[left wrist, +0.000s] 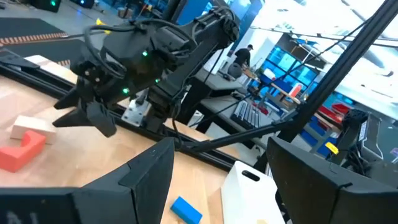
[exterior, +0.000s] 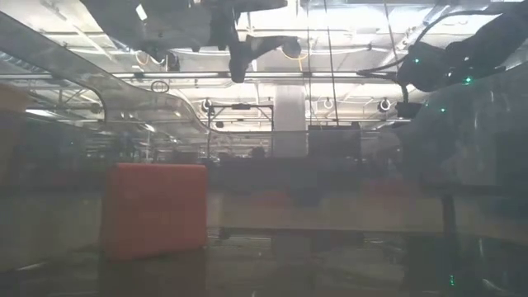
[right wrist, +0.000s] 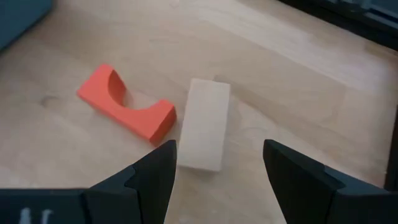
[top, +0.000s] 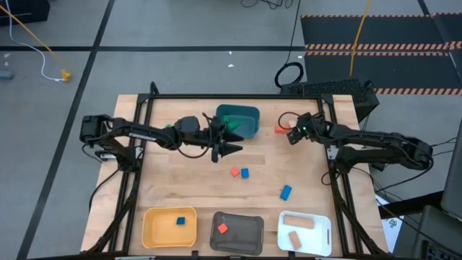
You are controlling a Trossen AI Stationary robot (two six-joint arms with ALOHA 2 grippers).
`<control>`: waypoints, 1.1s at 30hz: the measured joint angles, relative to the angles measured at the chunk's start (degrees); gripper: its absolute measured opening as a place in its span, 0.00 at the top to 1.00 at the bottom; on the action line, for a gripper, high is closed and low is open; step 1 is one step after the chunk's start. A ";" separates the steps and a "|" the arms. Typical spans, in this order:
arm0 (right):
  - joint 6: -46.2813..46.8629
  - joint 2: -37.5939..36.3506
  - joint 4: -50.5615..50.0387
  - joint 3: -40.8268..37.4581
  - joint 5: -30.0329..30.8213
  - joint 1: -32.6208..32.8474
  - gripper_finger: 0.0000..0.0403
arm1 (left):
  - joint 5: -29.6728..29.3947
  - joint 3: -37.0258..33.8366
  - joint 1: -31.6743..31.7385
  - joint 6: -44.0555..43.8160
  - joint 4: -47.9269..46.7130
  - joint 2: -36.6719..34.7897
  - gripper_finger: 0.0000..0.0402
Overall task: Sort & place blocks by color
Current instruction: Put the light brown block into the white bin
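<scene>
A: What do the two claws show?
B: The right claw (right wrist: 217,165) hangs with fingers apart and empty, just above a tan bar (right wrist: 204,132) that lies flat on the worktop (top: 180,188) beside a red arch-cut block (right wrist: 127,111). The left claw (top: 229,139) is spread wide and empty, next to the teal tray (top: 245,114).

A: Where are the remaining blocks?
B: A small red block (top: 234,172) and a blue block (top: 245,173) lie side by side mid-worktop; another blue block (top: 286,192) lies nearer the trays. The yellow tray (top: 155,231) holds a blue block (top: 181,220), the grey tray (top: 249,231) a red one (top: 222,227), and the white tray (top: 321,238) two tan pieces (top: 296,231).
</scene>
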 joint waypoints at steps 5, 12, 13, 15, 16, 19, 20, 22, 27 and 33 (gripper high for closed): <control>0.97 0.01 1.51 0.00 -4.57 -1.97 0.42 | -0.25 0.00 0.00 0.19 -0.04 0.00 0.36; 3.24 2.33 3.52 0.00 -5.87 -2.91 0.42 | -1.19 0.00 0.02 0.72 -0.08 0.00 0.36; 3.81 2.98 3.89 0.00 -5.87 -2.91 0.42 | -1.19 0.00 0.00 0.83 -0.08 0.00 0.36; 4.09 4.42 5.09 0.00 -5.87 -2.91 0.42 | -1.19 0.00 0.00 1.05 -0.13 0.00 0.36; 4.07 5.22 5.72 0.00 -5.88 -2.91 0.42 | -1.19 0.00 0.00 1.10 -0.15 0.00 0.36; 3.86 7.73 7.29 0.00 -5.86 -2.91 0.42 | -1.19 0.00 0.00 1.11 -0.17 0.00 0.36; 3.64 8.41 7.94 0.00 -5.77 -2.91 0.42 | -1.19 0.00 0.00 1.11 -0.20 0.00 0.36; 3.39 9.67 8.48 0.00 -5.22 -2.91 0.42 | -1.19 0.00 0.00 1.11 -0.41 0.00 0.36; 1.27 11.16 8.87 0.00 -4.21 -2.95 0.46 | -1.19 0.00 0.00 0.94 -0.56 0.00 0.36; 0.51 11.23 9.13 0.00 -4.17 -2.95 0.66 | -1.19 0.00 -0.36 1.18 -0.95 0.00 0.36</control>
